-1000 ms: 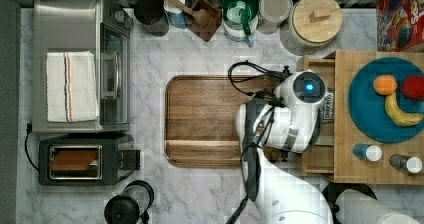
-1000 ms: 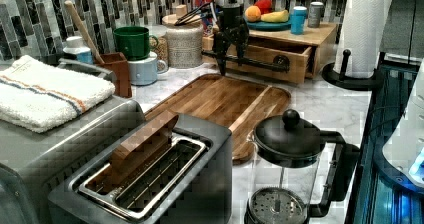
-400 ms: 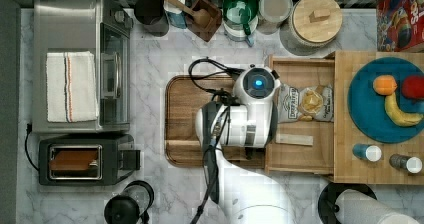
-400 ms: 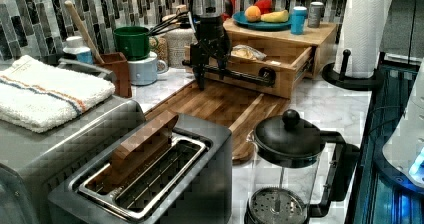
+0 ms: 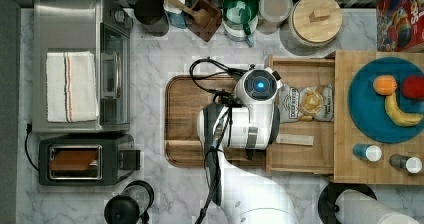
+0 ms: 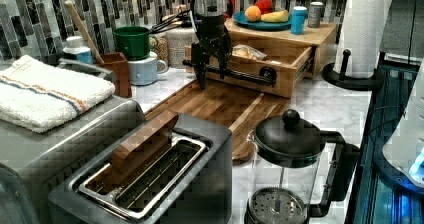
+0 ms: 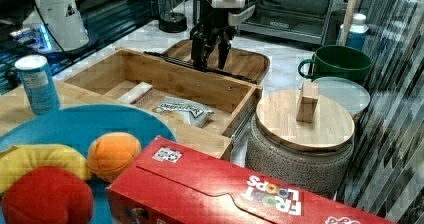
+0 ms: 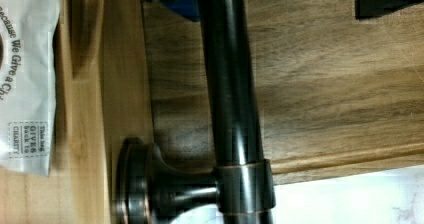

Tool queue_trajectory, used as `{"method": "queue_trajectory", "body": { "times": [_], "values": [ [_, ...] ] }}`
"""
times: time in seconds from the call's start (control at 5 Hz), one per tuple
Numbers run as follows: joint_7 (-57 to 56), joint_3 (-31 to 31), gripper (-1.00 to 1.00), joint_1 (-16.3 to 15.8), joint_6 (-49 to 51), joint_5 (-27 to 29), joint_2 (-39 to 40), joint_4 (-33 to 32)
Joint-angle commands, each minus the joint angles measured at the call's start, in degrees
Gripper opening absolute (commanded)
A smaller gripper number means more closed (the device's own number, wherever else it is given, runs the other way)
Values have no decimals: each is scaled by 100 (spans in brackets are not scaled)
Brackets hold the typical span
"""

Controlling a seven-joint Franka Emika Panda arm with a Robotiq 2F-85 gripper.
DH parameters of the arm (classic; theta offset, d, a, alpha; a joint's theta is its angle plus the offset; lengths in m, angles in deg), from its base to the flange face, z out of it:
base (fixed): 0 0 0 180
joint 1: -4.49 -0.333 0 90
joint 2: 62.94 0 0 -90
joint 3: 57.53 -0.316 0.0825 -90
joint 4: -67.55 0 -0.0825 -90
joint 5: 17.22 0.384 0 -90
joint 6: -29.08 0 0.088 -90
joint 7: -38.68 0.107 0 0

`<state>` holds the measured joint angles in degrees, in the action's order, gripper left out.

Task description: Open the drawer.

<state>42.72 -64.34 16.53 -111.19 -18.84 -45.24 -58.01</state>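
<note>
The drawer (image 5: 300, 115) stands pulled far out of its light-wood cabinet (image 5: 377, 116), reaching over the cutting board (image 5: 182, 119) on the marble bench (image 5: 150, 194), at about 3 o'clock from the centre of the top view. I judge the opening almost done; only releasing the bar handle (image 6: 235, 73) seems left. The pincer (image 6: 209, 69) straddles this handle, its two fingers (image 7: 196, 51) spread on either side, not pressing it. The top view shows a snack bag (image 5: 306, 103) and a pale wooden strip (image 5: 294, 140) inside the drawer. The wrist view shows instead one black handle mount (image 8: 150, 191) up close.
</note>
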Motion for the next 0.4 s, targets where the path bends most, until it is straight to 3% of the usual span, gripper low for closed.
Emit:
{"method": "queue_trajectory", "body": {
  "times": [0.2,0.4],
  "values": [
    [518,-796,100,-439,-30,286,-212,52],
    [526,-825,100,-410,-32,273,-209,52]
  ]
}}
